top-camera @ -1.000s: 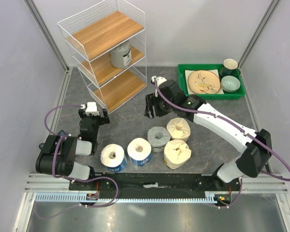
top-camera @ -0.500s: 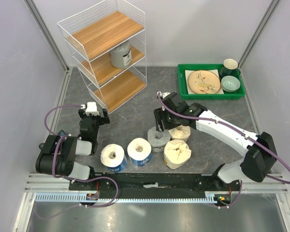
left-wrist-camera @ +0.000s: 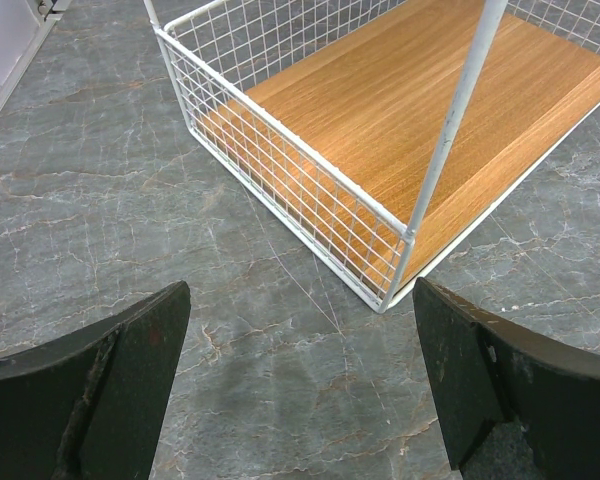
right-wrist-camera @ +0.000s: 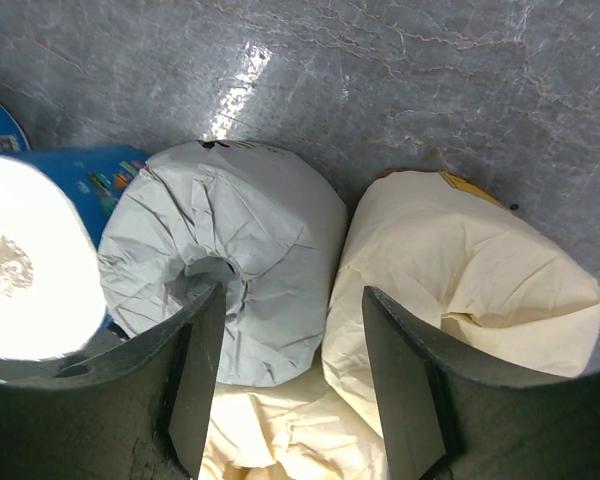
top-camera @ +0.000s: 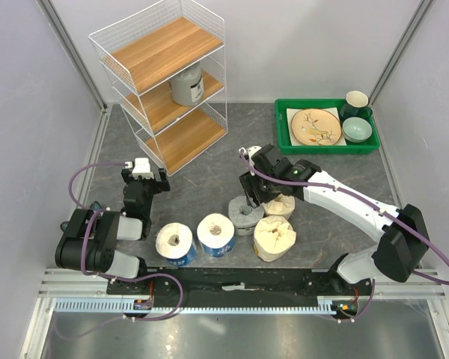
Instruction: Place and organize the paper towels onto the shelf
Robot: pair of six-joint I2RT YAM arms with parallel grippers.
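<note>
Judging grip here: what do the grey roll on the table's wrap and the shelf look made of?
Grey roll: thin matte wrap, paper or plastic, heavily creased. Shelf: white-coated wire, likely metal; boards show wood grain, possibly laminate.

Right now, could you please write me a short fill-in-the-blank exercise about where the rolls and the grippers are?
The grey roll on the shelf stands on its ___ tier. One finger of the open right gripper sits at the core of a ___ roll. The open left gripper faces the shelf's ___ tier. On the table are ___ rolls.
Missing words: middle; grey; bottom; five.
</note>
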